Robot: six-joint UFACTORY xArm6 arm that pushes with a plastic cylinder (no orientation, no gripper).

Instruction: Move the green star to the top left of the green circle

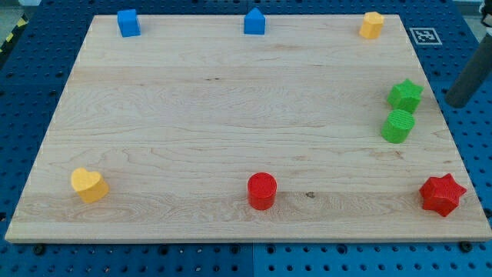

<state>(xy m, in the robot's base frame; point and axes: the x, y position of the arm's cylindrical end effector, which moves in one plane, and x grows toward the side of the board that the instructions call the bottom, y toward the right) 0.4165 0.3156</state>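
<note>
The green star point(405, 95) lies near the board's right edge, in the upper half. The green circle point(398, 125) sits just below it, almost touching, slightly to the left. My rod comes in from the view's right edge and its tip point(453, 102) rests just off the board's right edge, to the right of the green star and apart from it.
A blue cube point(128, 23) and a blue triangle block point(254, 21) sit along the top edge, with a yellow hexagon point(371, 25) at the top right. A yellow heart point(89, 185), a red circle point(261, 190) and a red star point(442, 195) lie along the bottom. The wooden board point(192, 115) rests on a blue perforated table.
</note>
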